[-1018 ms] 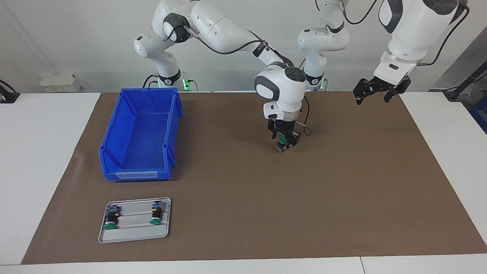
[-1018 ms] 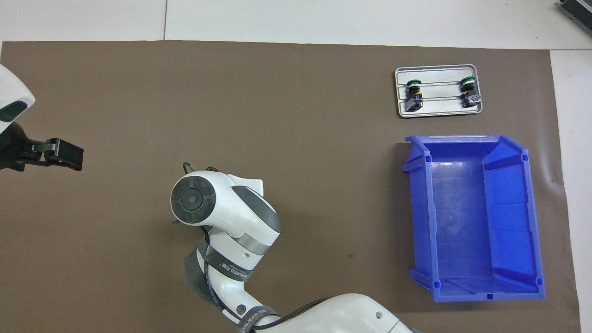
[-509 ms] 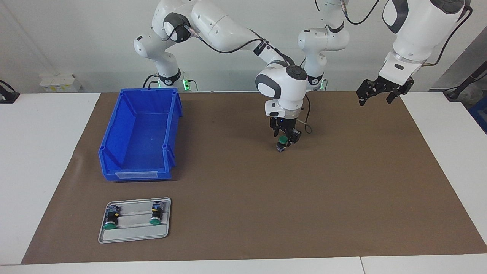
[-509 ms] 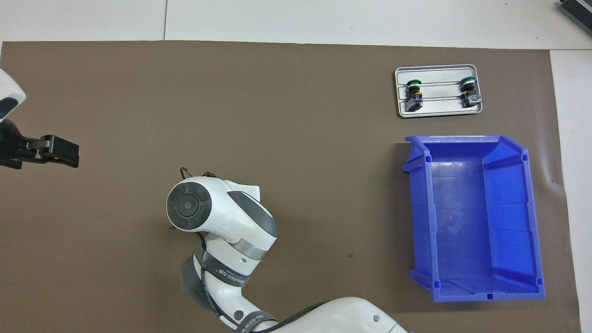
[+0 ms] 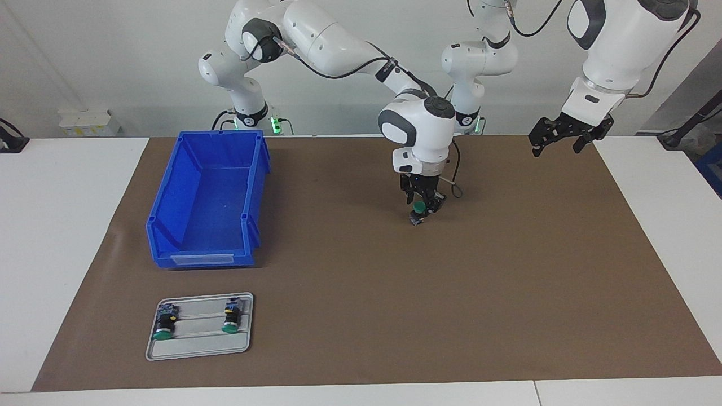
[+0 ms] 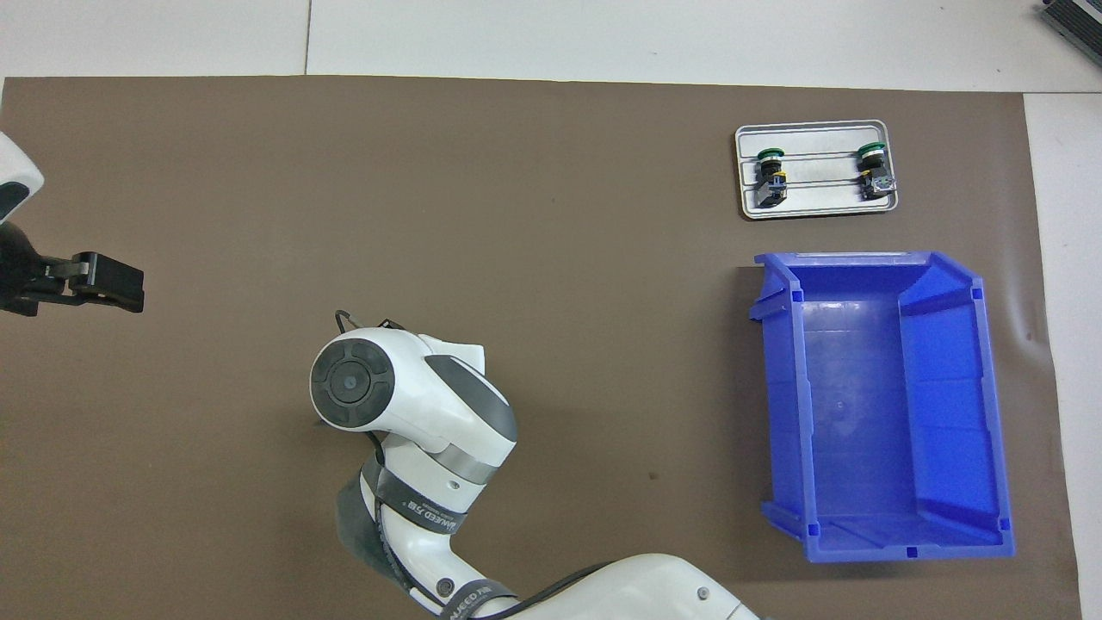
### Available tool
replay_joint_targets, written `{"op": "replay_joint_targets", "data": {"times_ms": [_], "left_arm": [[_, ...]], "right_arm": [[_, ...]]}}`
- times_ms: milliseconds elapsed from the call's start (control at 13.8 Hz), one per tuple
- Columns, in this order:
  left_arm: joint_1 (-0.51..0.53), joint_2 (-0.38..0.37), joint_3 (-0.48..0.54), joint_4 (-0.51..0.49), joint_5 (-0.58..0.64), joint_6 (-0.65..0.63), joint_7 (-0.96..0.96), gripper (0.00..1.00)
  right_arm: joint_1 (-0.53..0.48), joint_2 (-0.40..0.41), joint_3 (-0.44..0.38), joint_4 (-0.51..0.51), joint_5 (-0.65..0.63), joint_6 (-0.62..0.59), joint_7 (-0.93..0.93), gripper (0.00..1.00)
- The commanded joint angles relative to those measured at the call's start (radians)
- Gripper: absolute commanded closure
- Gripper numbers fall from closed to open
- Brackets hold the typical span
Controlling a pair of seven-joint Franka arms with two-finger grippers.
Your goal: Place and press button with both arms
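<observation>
One green-capped button (image 5: 418,207) stands on the brown mat (image 5: 507,282) at mid-table, its base touching the mat. My right gripper (image 5: 422,206) points straight down at it and is right around its cap; I cannot make out whether it grips it. In the overhead view the right arm's wrist (image 6: 379,392) hides that button. My left gripper (image 5: 555,148) hangs open and empty, high over the mat's corner at the left arm's end; it also shows in the overhead view (image 6: 120,286).
A grey tray (image 5: 197,351) with two more green-capped buttons (image 5: 163,332) (image 5: 229,325) lies at the right arm's end, farther from the robots. An empty blue bin (image 5: 206,197) stands nearer to the robots than the tray.
The right gripper has closed slightly while the button's base stays on the mat. The left gripper has barely moved.
</observation>
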State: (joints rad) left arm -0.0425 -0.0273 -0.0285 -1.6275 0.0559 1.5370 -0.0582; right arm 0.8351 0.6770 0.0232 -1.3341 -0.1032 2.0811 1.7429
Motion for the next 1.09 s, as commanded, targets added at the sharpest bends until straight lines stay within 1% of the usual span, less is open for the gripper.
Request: {"op": "replay_joint_targets", "data": {"times_ms": [0,73,145,218,363,582,727,1018], "left_arm": [[0.015,-0.037,-0.005,-0.04,-0.01,0.012,-0.002,0.0],[0.015,-0.037,-0.005,-0.04,-0.01,0.012,-0.002,0.0],[0.015,-0.036,-0.005,-0.04,-0.01,0.012,-0.002,0.0],[0.015,-0.037,-0.005,-0.04,-0.01,0.012,-0.002,0.0],[0.015,-0.036,-0.005,-0.04,-0.01,0.012,-0.002,0.0],[0.015,-0.036,-0.005,-0.04,-0.01,0.012,-0.002,0.0],[0.015,-0.036,-0.005,-0.04,-0.01,0.012,-0.002,0.0],[0.015,-0.036,-0.005,-0.04,-0.01,0.012,-0.002,0.0]], "right_arm": [[-0.004,-0.025,0.004,-0.027,-0.018,0.001,0.026,0.55],[-0.004,-0.025,0.004,-0.022,-0.018,0.001,0.026,0.69],[-0.004,-0.025,0.003,-0.019,-0.018,-0.001,0.026,0.88],[-0.004,-0.027,0.001,-0.017,-0.018,-0.001,0.023,1.0],[-0.008,-0.048,0.003,-0.019,-0.018,-0.007,0.023,1.0],[-0.043,-0.127,0.004,-0.043,-0.016,-0.048,-0.017,1.0],[-0.071,-0.206,0.004,-0.109,-0.012,-0.068,-0.081,1.0],[-0.151,-0.41,0.004,-0.33,0.002,-0.079,-0.29,1.0]]}}
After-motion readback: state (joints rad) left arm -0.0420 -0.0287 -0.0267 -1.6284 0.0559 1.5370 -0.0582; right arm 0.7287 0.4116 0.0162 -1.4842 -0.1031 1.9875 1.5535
